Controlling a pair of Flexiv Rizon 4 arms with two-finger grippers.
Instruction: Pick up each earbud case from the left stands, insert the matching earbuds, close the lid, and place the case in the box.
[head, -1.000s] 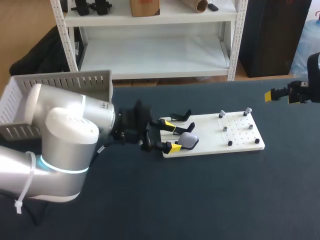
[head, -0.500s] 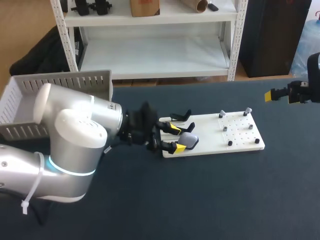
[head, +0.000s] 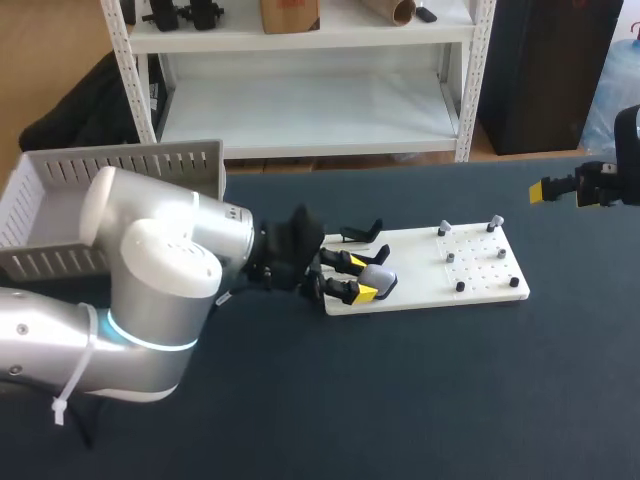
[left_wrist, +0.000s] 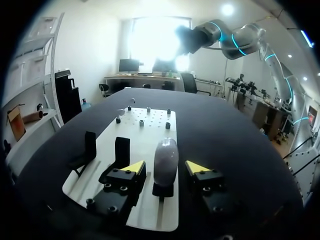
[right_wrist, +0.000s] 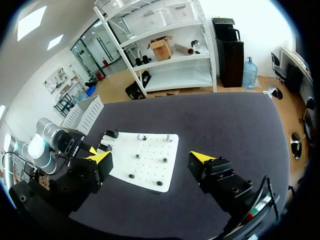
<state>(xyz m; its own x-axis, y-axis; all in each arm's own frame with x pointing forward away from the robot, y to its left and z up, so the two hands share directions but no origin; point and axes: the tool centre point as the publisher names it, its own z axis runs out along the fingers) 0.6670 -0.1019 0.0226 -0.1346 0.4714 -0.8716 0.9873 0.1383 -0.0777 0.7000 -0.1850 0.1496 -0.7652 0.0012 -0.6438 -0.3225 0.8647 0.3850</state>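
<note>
A grey-white earbud case (head: 379, 277) stands upright on a black stand at the left end of the white board (head: 480, 285). My left gripper (head: 360, 277) has one yellow-tipped finger on each side of it. In the left wrist view the case (left_wrist: 166, 159) rises between the fingers (left_wrist: 133, 167), with a narrow gap showing on both sides, so the gripper (left_wrist: 165, 167) is open. Two other black stands (left_wrist: 121, 150) beside it are empty. My right gripper (head: 566, 190) hangs open at the far right, well above the table, and holds nothing (right_wrist: 150, 157).
Small pegs and dark studs (head: 446, 230) dot the right half of the board. A grey slatted box (head: 120, 165) sits at the table's back left, behind my left arm.
My left gripper has slid right along the board until its fingers flank the case, and they have drawn closer together. The right arm has stayed still.
</note>
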